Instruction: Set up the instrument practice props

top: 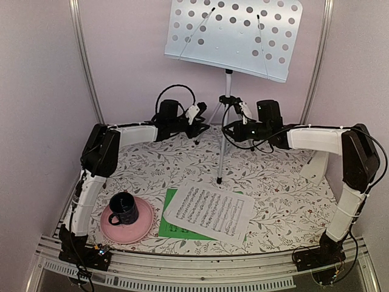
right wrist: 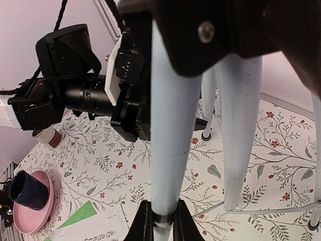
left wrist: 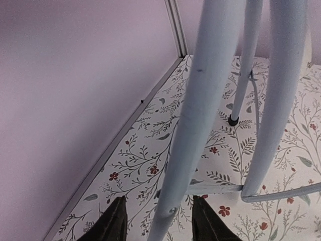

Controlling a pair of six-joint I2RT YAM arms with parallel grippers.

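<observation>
Stand (top: 234, 36): upright at the back of the bench (top: 273, 182), pole vertical, right between your two grippers.
Right gripper (right wrist: 161, 223): clamped on a tripod tube (right wrist: 168, 125).
Left gripper (left wrist: 160, 221): wide, straddling a leg (left wrist: 200, 100), not touching.
Sheets: white sheet (top: 209, 210) on green sheet (top: 173, 226), flat, near side, nearer than both grippers.

The perforated metal music stand (top: 234, 36) is pale blue, patterned with rows of round holes. Its silver metal tripod (top: 222, 143) looks pale blue-grey in the wrist views, with black feet. The white paper sheet of music (top: 209, 211) carries lines of black notation. The green paper sheet of music (top: 172, 225) is bright green. The small pyramid metronome (top: 316, 168) is white.

The bench (top: 279, 188) has a white cover printed with grey-green leafy sprigs and small red flowers. The glazed mug (top: 123, 208) is dark navy and the round plate (top: 137, 231) is pink. The small beige cup (right wrist: 47, 136) has a brown band. The walls (top: 36, 91) are pale lilac, and the robot arms (top: 316, 139) are white and black.
</observation>
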